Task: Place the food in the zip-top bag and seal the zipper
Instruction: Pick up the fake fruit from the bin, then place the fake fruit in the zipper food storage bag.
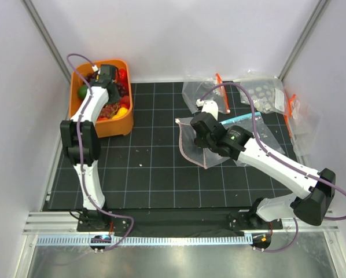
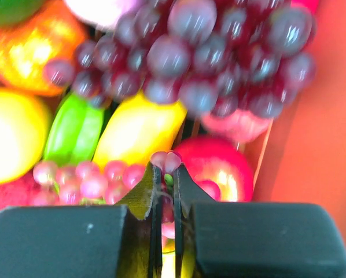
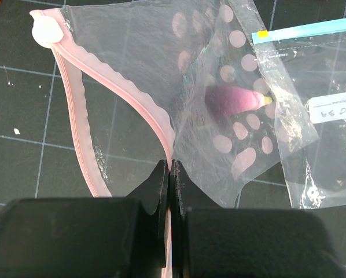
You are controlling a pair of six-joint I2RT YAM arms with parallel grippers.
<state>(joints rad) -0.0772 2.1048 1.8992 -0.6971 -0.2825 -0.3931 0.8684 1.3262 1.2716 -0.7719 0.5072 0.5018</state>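
The food fills the orange tub (image 1: 118, 124) at the back left: dark purple grapes (image 2: 208, 52), a yellow lemon (image 2: 138, 130), a green piece (image 2: 74, 130), a red apple (image 2: 219, 162) and pale pink grapes (image 2: 86, 176). My left gripper (image 1: 109, 74) is down in the tub, and in its wrist view (image 2: 167, 171) it is shut on a pink grape of that bunch. My right gripper (image 1: 199, 136) (image 3: 171, 168) is shut on the pink zipper (image 3: 132, 92) of the zip-top bag (image 3: 121, 40) (image 1: 190, 145). The bag's mouth gapes towards the left. A purple shape and pale dots show through its plastic.
A clear bag with a blue strip (image 3: 312, 26) and white label (image 3: 335, 110) lies right of the held bag. More clear bags, one dotted (image 1: 265, 92) and some with orange strips (image 1: 219, 87), are heaped at the back right. White walls enclose the black gridded mat (image 1: 150, 162).
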